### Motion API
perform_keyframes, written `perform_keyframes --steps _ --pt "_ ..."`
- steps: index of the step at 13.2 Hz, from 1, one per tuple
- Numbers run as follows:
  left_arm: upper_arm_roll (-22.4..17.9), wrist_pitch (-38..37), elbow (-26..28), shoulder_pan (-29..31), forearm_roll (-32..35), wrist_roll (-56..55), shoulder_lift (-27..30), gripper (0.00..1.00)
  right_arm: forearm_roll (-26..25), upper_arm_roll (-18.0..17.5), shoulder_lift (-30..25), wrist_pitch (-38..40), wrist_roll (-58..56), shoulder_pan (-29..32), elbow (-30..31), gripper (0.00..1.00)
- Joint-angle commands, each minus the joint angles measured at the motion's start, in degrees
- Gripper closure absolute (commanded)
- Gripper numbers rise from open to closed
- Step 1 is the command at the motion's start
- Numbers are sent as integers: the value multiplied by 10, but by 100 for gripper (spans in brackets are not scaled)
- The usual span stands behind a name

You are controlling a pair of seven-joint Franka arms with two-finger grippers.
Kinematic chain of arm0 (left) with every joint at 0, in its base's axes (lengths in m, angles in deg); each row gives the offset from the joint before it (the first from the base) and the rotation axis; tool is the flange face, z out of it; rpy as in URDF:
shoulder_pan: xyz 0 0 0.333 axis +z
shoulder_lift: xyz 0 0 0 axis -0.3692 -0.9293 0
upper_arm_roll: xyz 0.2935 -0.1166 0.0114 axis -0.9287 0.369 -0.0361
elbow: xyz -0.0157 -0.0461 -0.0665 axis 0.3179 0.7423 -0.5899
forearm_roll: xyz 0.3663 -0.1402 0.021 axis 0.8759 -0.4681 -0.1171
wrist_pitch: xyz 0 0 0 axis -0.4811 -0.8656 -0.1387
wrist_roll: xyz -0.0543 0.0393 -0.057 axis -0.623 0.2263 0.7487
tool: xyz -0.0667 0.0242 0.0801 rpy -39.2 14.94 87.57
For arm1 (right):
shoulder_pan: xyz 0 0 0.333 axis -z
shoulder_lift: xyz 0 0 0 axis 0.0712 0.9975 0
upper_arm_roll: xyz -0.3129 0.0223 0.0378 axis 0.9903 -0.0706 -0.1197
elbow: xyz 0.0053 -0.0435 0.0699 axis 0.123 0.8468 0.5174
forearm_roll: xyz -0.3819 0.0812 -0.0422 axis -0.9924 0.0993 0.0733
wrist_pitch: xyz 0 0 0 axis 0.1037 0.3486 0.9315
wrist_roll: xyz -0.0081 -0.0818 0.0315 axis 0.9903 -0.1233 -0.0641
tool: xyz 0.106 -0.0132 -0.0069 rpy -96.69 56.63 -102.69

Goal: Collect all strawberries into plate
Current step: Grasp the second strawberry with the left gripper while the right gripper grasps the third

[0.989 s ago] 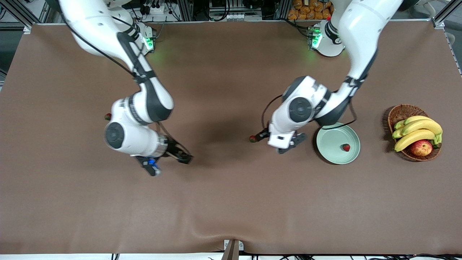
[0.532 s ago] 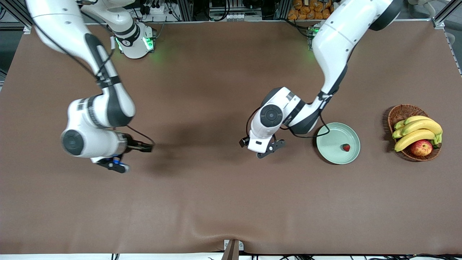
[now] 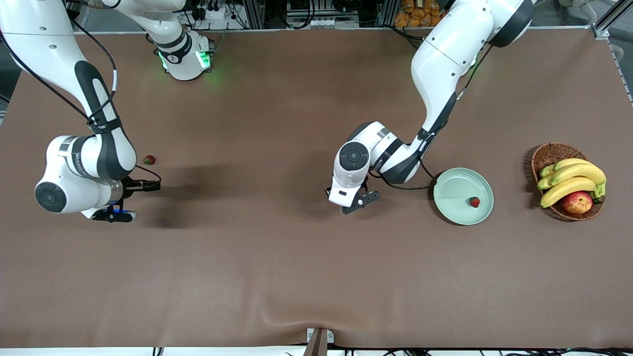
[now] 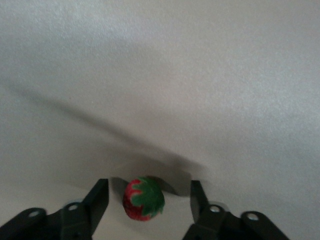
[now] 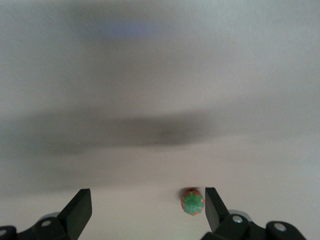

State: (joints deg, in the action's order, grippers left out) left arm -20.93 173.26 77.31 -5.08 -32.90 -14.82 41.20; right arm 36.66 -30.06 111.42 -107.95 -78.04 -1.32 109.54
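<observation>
A strawberry (image 4: 144,199) lies on the brown table between the fingers of my left gripper (image 4: 147,200). The jaws stand part closed, with a gap on each side of the berry. In the front view the left hand hides that berry. A second strawberry (image 3: 149,159) lies near the right arm's end of the table. In the right wrist view this strawberry (image 5: 193,201) sits close to one finger of my wide-open right gripper (image 5: 146,207), which hangs over the table. The mint-green plate (image 3: 452,190) holds a third strawberry (image 3: 474,201).
A wicker basket (image 3: 549,153) with bananas (image 3: 573,178) and an apple (image 3: 577,202) stands at the left arm's end of the table, beside the plate. The brown cloth has a ripple (image 3: 296,316) at the edge nearest the front camera.
The right arm swung toward its end of the table, up to the strawberry there. The left gripper shifted over its strawberry and its jaws narrowed around it.
</observation>
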Motion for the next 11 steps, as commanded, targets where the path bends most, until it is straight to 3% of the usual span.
perform_keyframes --steps 1,3,7,11 --pt "-1 -2 -10 0 13 14 -4 50 -25 -10 -13 -8 -2 21 47 0" --pt "0 -2 -11 0 13 15 -3 71 -25 -7 -3 -6 -2 30 64 0" --pt "0 -7 -10 5 14 34 6 100 -26 14 11 -4 -3 30 77 6" --pt "7 -104 -8 63 6 142 75 100 -29 22 25 -6 -26 30 78 14"
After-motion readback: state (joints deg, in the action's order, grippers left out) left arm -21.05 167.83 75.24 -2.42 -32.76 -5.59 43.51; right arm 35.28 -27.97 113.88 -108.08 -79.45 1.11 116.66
